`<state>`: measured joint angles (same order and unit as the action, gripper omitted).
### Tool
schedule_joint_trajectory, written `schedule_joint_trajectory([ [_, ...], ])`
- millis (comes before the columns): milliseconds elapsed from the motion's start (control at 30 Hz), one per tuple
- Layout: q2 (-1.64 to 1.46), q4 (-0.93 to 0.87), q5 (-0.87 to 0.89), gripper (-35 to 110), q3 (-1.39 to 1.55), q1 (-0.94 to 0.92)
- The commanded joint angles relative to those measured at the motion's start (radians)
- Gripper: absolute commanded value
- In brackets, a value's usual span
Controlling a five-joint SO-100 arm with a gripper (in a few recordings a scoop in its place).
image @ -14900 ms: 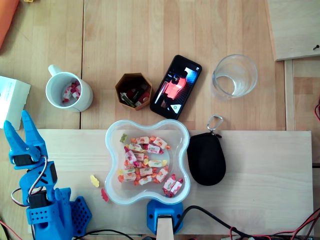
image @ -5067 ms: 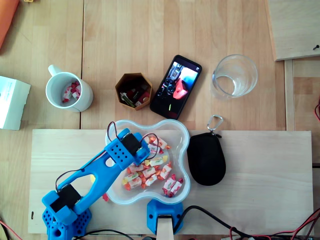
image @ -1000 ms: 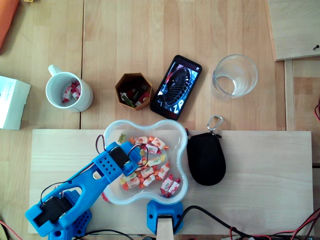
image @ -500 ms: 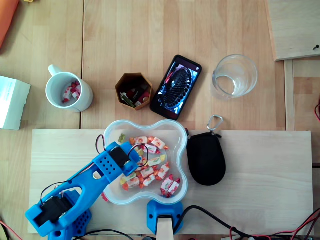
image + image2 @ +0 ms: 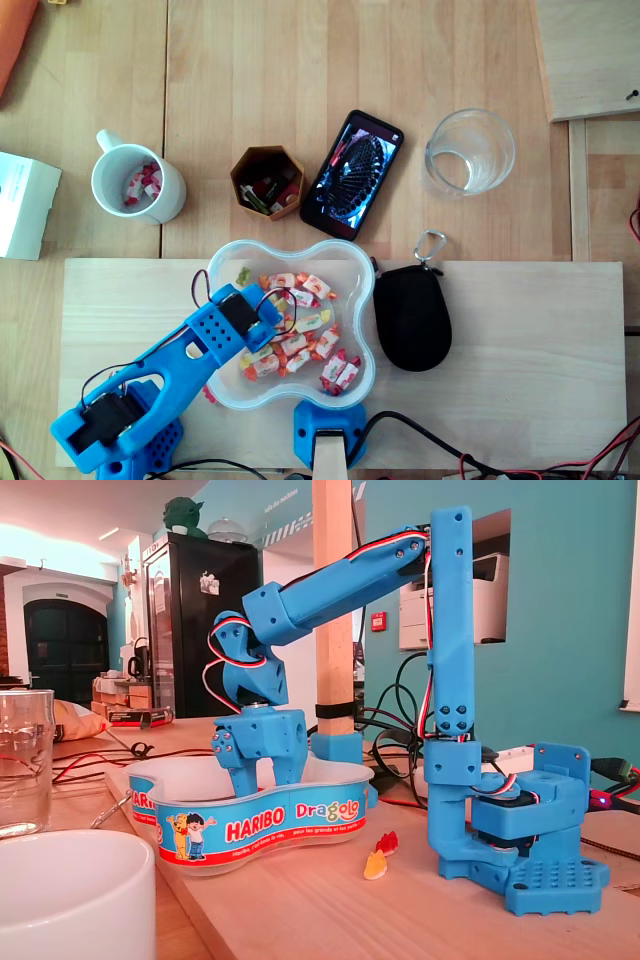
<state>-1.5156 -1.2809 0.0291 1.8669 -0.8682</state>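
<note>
Arm [image 5: 340, 575] and gripper [image 5: 248, 772]: bright blue printed plastic. Black servos [image 5: 237, 309]. Red, white, black cables [image 5: 213, 665]. Perforated base [image 5: 555, 885].

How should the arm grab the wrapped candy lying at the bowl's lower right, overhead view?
Pinch the wrapped candy across its short middle, straight down from above: it lies flat, a little apart from the pile, and the bowl likely walls off a sideways approach.

One tub [image 5: 371, 300], one mug [image 5: 96, 170], one hexagonal cup [image 5: 240, 166], one phone [image 5: 352, 174], one glass [image 5: 500, 130] and one pouch [image 5: 411, 318] are being counted. Two loose gummies [image 5: 378, 857] are being seen, and more than ten sweets [image 5: 300, 345] are being held in the tub.
</note>
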Motion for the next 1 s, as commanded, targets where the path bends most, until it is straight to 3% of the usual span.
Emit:
schedule_joint_trajectory([
  [0, -0.043, -0.021, 0.009, -3, -0.014, -0.008],
  [967, -0.064, -0.023, 0.015, -3, -0.572, 0.032],
])
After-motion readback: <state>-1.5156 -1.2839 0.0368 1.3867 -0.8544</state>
